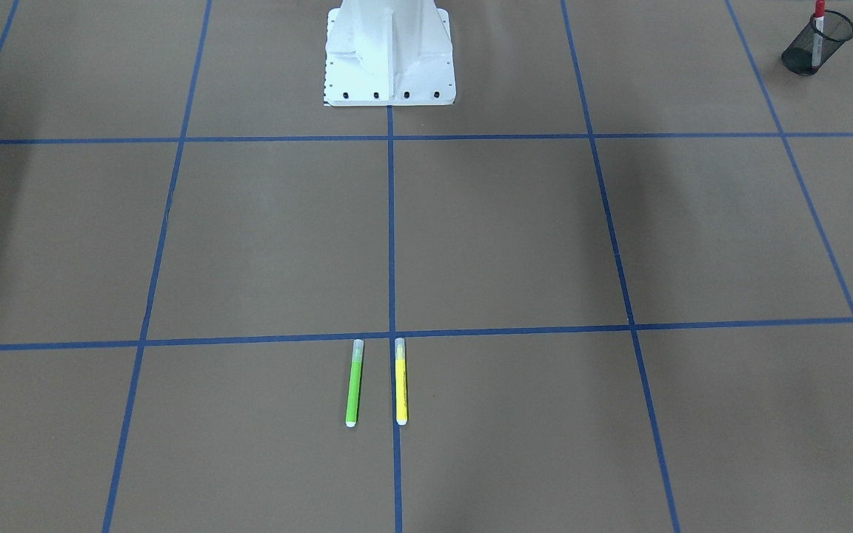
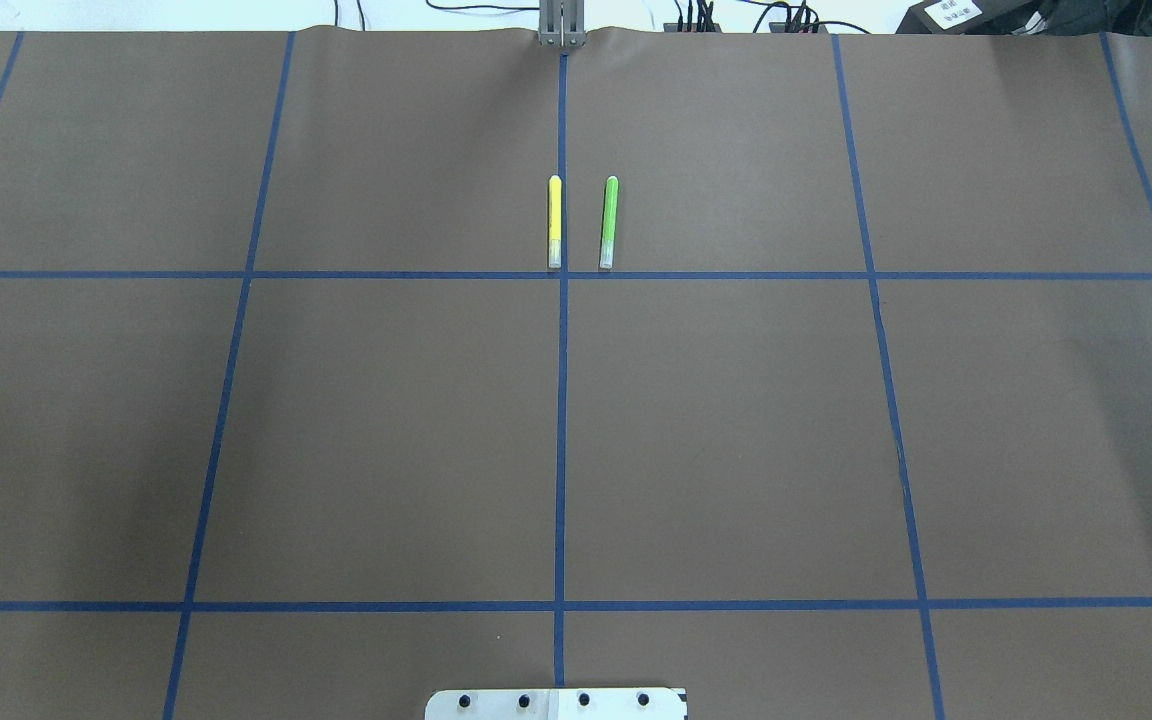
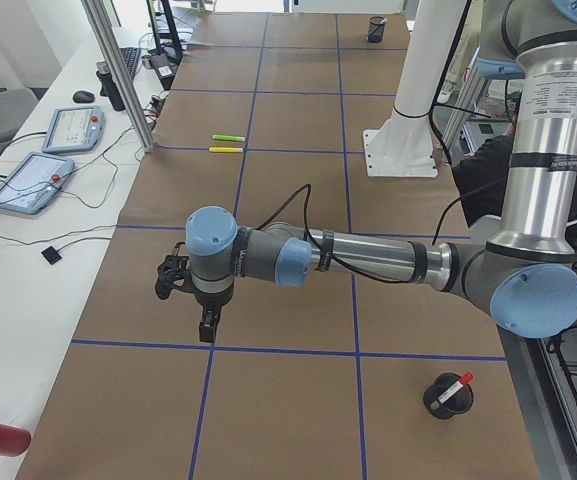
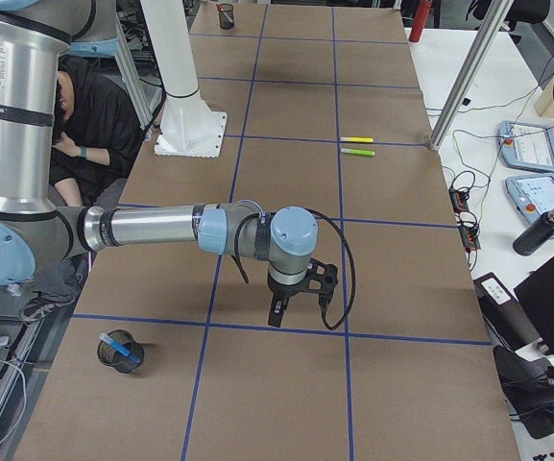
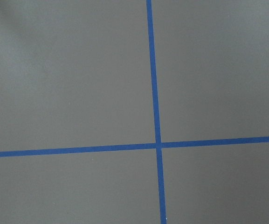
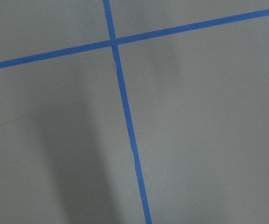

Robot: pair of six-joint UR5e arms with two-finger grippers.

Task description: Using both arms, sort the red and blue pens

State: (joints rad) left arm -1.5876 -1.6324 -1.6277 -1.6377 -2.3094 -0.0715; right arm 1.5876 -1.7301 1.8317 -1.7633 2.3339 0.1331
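The red pen [image 1: 818,22] stands upright in a black mesh cup [image 1: 815,48] at the table's corner on my left side; the exterior left view shows this red pen [image 3: 455,388] near the left arm's base. The blue pen [image 4: 121,346] rests in another black mesh cup [image 4: 123,353] near the right arm's base. My left gripper [image 3: 206,325] hangs high over a blue tape crossing, far from its cup. My right gripper [image 4: 277,312] hangs likewise over the table. Both show only in side views, and they are open. The wrist views show only table and tape.
A green marker [image 1: 353,383] and a yellow marker [image 1: 400,381] lie side by side at the table's middle, on the operators' side. The white robot pedestal [image 1: 389,55] stands at the robot's edge. A person [image 4: 84,125] sits behind it. Tablets lie on a side desk [image 3: 43,180].
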